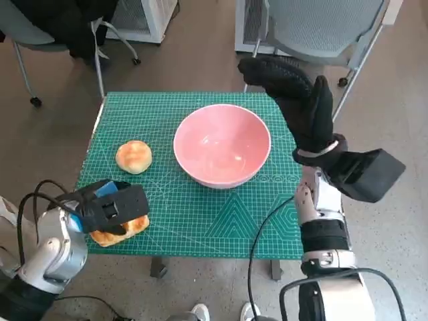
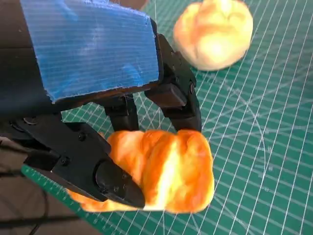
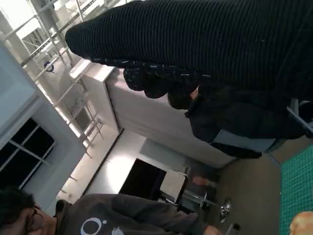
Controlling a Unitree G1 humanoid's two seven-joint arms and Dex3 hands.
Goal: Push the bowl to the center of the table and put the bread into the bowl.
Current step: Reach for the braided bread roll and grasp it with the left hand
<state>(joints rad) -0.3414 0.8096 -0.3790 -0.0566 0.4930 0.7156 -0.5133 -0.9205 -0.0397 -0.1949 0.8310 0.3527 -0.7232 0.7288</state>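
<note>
The blue-taped black left hand (image 2: pixel 98 122) is closing its black fingers (image 2: pixel 181 98) around a golden, orange-crusted bread roll (image 2: pixel 166 171), grasping it at the lower left of the head view, near the edge of the green gridded cutting mat (image 1: pixel 200 221). There are two rolls: the second round golden bun (image 1: pixel 134 156) is lying free, left of the one glossy pink bowl (image 1: pixel 223 144), which is sitting at the middle. The right hand in its black knitted glove (image 1: pixel 297 100) is hovering open, holding nothing, at the upper right beside the bowl. Only the right wrist view is showing a person in a grey top (image 3: pixel 112 215); only the left wrist view is showing the grasp closely.
</note>
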